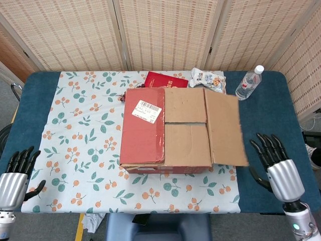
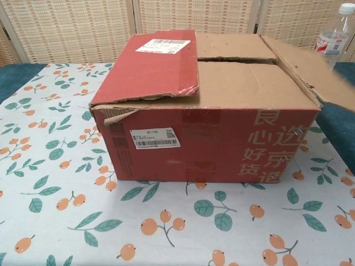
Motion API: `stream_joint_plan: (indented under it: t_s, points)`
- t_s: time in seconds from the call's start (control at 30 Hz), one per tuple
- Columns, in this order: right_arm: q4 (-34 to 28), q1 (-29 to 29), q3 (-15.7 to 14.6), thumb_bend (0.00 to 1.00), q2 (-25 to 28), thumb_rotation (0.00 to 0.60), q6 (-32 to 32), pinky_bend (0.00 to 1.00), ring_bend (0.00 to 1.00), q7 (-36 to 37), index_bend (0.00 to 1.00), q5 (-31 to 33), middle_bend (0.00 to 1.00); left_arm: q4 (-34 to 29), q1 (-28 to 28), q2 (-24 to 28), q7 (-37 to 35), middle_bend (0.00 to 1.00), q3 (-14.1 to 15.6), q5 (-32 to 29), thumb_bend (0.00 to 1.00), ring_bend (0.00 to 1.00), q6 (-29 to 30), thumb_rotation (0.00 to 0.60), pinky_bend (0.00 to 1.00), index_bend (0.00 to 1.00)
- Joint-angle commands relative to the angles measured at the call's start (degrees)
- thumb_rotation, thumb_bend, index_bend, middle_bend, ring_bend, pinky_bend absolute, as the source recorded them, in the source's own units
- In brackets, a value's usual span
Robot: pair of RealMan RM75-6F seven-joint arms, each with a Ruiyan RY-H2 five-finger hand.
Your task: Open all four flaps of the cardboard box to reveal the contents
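Observation:
The red cardboard box (image 1: 143, 130) (image 2: 205, 141) stands mid-table on the floral cloth. Its right outer flap (image 1: 224, 126) (image 2: 308, 69) is folded out flat to the right, brown side up. The left outer flap (image 1: 143, 123) (image 2: 155, 64), with a white label, still lies shut. Two brown inner flaps (image 1: 185, 125) (image 2: 244, 83) lie closed across the uncovered half, hiding the contents. My right hand (image 1: 278, 168) is open off the box's right side, fingers spread, holding nothing. My left hand (image 1: 15, 173) is open at the table's near left corner. Neither hand shows in the chest view.
A red book (image 1: 165, 79) lies behind the box, a snack packet (image 1: 208, 79) beside it. A clear water bottle (image 1: 248, 83) (image 2: 331, 37) stands at the back right. The floral cloth (image 1: 80, 130) covers the blue table (image 1: 273, 120). Woven screens close off the back.

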Motion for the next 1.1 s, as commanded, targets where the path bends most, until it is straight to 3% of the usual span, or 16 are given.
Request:
stream_joint_plan:
  t_s: [0.03,0.2,0.4,0.73,0.87,1.1]
  points:
    - [3.14,-2.75,-2.13,0.42,-1.07,0.6,0.31,0.0,0.0,2.72,0.0,1.62,0.0,-0.29,-0.23,-0.27,-1.17,0.0,0.93,1.04,0.33,0.03,-0.68,0.598,0.0,0.0]
    - [5.53,-4.23,-2.88,0.42,-1.15,0.6,0.91,0.0,0.0,4.05,0.0,0.97,0.0,-2.06,-1.65,0.27,-2.5,0.0,1.22,2.11,0.33,0.03,-2.64,0.597,0.0,0.0]
    - [4.11,-3.61,-3.64,0.42,1.39,0.6,-1.59,0.0,0.0,5.8,0.0,-0.23,0.0,-12.43,-5.4,5.69,-3.08,0.0,0.92,0.54,0.33,0.03,-9.58,0.598,0.0,0.0]
    - [4.73,-2.79,-3.14,0.42,3.34,0.6,-2.36,0.0,0.0,10.57,0.0,-1.64,0.0,-28.36,-11.64,9.59,7.74,0.0,-2.97,-8.1,0.33,0.02,-18.32,0.583,0.04,0.0]
    - [5.38,-3.61,-2.7,0.42,3.41,0.6,-0.09,0.0,0.0,11.81,0.0,-2.38,0.0,-32.2,-14.59,8.27,14.46,0.0,-4.76,-12.12,0.33,0.02,-20.51,0.583,0.04,0.0]
    - [6.61,-2.59,-3.11,0.42,4.71,0.6,-1.15,0.0,0.0,18.92,0.0,-3.12,0.0,-35.84,-18.02,2.27,23.84,0.0,-8.29,-18.35,0.33,0.04,-18.21,0.589,0.06,0.0]
